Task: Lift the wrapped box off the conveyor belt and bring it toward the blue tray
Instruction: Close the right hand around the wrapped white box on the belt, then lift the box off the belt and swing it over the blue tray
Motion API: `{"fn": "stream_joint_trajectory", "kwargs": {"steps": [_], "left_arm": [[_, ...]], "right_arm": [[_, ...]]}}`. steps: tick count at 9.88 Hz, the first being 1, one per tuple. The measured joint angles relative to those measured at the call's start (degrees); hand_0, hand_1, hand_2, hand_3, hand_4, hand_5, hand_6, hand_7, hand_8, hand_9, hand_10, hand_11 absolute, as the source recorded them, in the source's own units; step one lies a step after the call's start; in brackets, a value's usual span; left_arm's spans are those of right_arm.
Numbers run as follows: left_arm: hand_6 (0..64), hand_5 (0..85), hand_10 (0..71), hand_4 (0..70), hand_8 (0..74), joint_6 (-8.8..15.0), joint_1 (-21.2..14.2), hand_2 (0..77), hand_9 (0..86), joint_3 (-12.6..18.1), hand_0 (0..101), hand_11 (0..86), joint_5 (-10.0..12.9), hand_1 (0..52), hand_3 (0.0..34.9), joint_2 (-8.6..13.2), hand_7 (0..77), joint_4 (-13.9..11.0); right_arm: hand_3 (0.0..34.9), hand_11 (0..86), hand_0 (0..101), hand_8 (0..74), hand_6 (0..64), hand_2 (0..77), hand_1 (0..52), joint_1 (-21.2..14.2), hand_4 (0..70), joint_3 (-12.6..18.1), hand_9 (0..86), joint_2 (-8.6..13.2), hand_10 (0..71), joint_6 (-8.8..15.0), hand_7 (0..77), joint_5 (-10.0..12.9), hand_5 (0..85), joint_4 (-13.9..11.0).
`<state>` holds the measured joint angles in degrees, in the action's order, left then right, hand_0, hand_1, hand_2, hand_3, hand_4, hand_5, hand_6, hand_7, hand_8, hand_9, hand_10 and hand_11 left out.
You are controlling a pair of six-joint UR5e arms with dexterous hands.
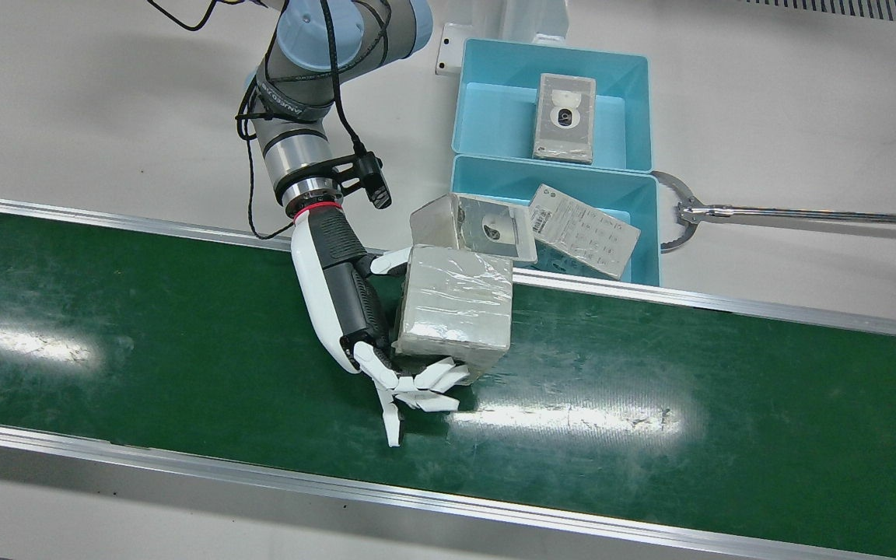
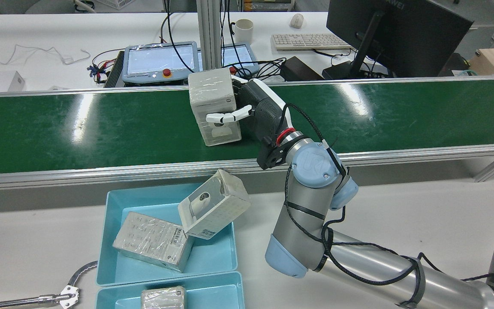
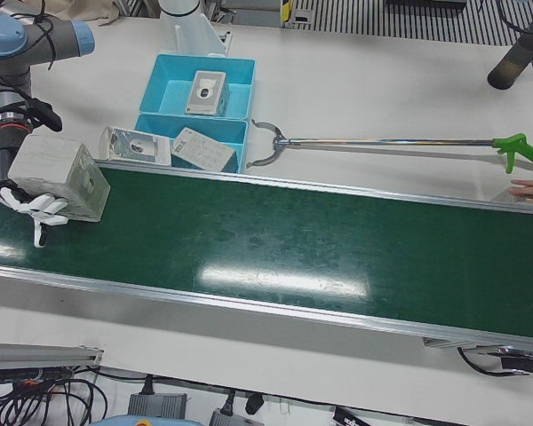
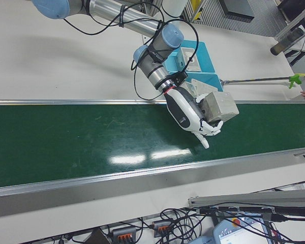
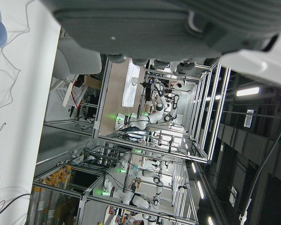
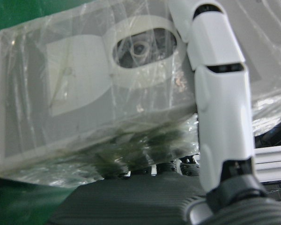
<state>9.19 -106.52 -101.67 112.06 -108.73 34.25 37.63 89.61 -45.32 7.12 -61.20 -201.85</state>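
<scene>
right hand clasps one wrapped box above conveyor belt; two blue trays hold three boxes.

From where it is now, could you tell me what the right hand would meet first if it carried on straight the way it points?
Nothing solid soon: the right hand, shut on the wrapped box, points across the conveyor belt toward its operator-side rail. Height above the belt is unclear.

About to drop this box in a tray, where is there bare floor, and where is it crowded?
The far tray has bare floor beside its single box. The near tray is crowded: a flat box fills it and another leans on its belt-side rim. The right hand holds the wrapped box over the belt.
</scene>
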Motion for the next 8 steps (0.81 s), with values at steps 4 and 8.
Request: {"fn": "stream_joint_trajectory", "kwargs": {"steps": [4, 8], "left_arm": [[0.5, 1.1, 0.5, 0.0, 0.5, 0.0, 0.0, 0.5, 0.0, 0.0, 0, 0.5, 0.0, 0.0, 0.0, 0.0, 0.5, 0.0], [0.5, 1.1, 0.5, 0.0, 0.5, 0.0, 0.0, 0.5, 0.0, 0.0, 0, 0.5, 0.0, 0.0, 0.0, 0.0, 0.0, 0.0]], "right_arm": [[0.0, 24.5, 54, 42.0, 35.5, 27.3, 7.6, 0.9, 27.8, 5.8, 42.0, 0.1, 27.8, -0.3, 39.3, -1.0, 55.6, -3.5], [0.0, 42.0, 55, 49.6, 41.5, 27.3, 7.6, -3.8, 32.7, 16.9, 46.9, -1.2, 43.6, -0.4, 45.8, -6.7, 67.6, -11.0]]}}
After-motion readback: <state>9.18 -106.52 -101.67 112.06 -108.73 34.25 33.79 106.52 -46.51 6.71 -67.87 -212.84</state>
